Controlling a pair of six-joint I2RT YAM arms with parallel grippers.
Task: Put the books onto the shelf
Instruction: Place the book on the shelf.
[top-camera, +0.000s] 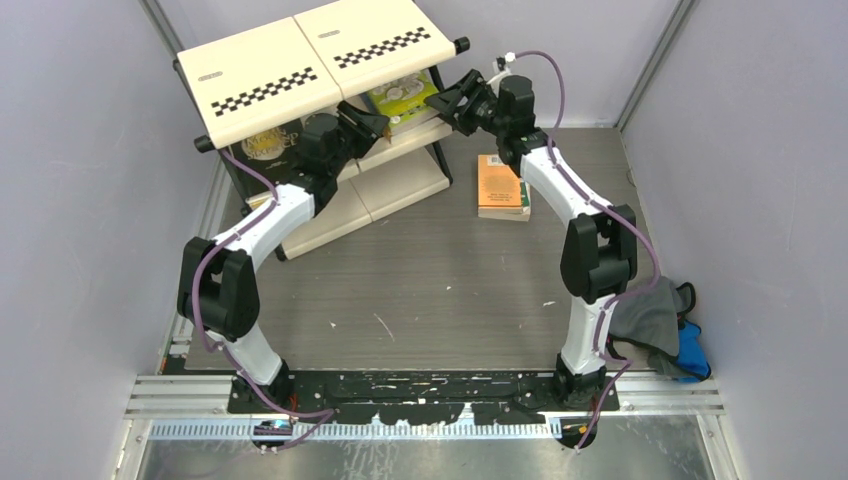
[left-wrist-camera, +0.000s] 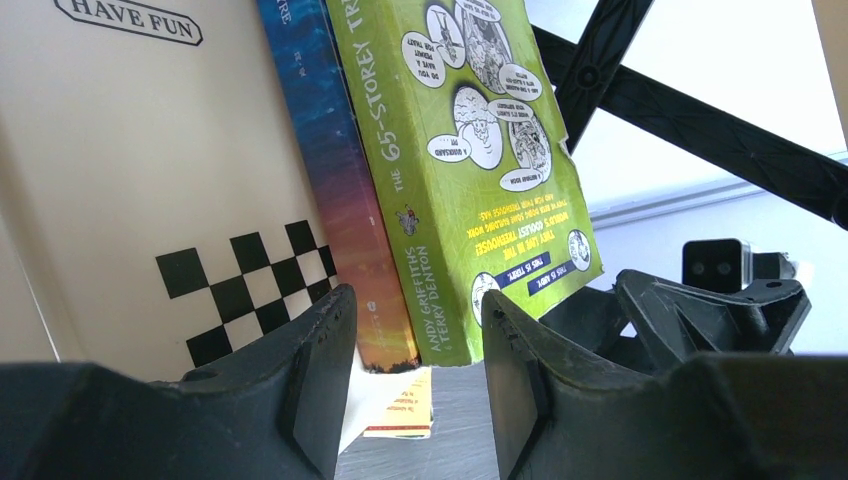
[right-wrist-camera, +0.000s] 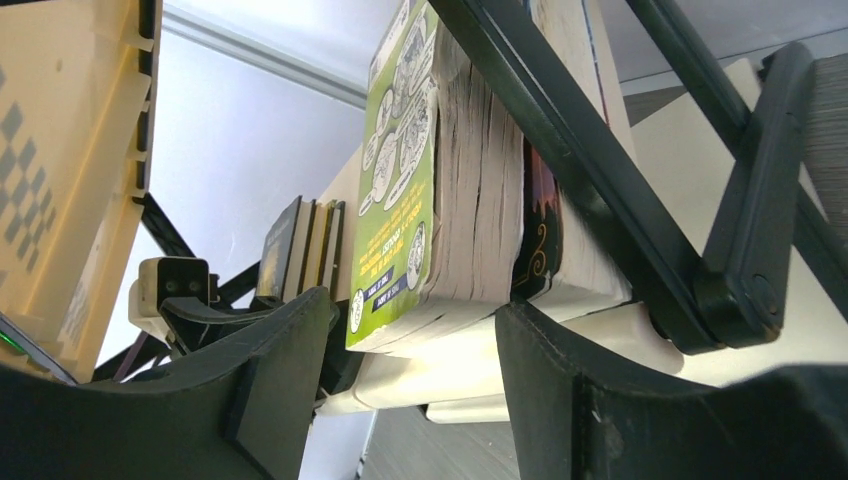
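**A:** Where is our right pincer (right-wrist-camera: 410, 310) now?

**B:** Up at the shelf (top-camera: 300, 75). Its two fingers stand wide apart, one on each side of the bottom of the lime green book (right-wrist-camera: 395, 150). We can see a gap on one side, so we think it is not squeezing anything.

**A:** And that book?

**B:** It lies flat on the middle level, on top of the blue book (left-wrist-camera: 330, 170).

**A:** What about our left pincer (left-wrist-camera: 418, 300)?

**B:** It is close by, facing the same books. It is about half open, with nothing in it.

**A:** So what do we grab next?

**B:** We think the orange book (top-camera: 500, 180). It lies flat on the table (top-camera: 420, 280), to the right of the shelf and apart from it. Its long side points away from us, toward the back wall. It is down and to the right of our right pincer. Our right arm is much nearer, so that arm should go.
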